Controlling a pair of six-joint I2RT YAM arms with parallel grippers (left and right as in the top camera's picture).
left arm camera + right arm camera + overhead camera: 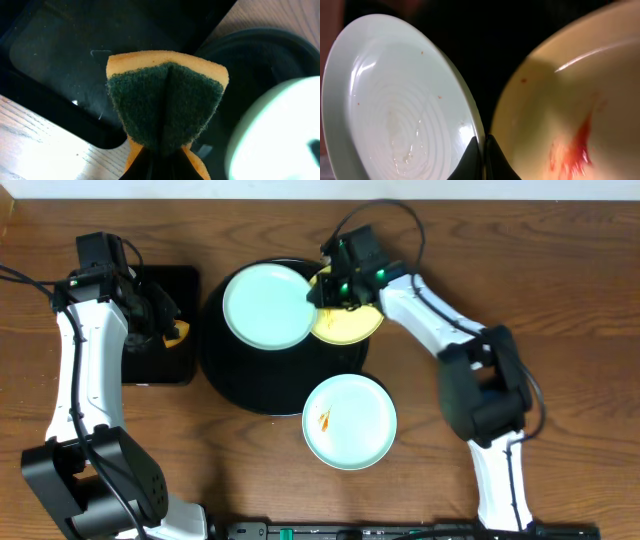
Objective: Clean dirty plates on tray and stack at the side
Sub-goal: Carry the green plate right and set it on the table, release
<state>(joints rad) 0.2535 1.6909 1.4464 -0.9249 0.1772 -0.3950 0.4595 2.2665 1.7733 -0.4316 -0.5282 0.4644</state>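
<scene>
Over tray [250, 385], right gripper [320, 288] (closed), maybe touching plate [352, 328]

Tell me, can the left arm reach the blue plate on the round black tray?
Probably yes. The left fingers hold the sponge beside the tray, with nothing between; the right fingers sit at that plate's far edge.
</scene>
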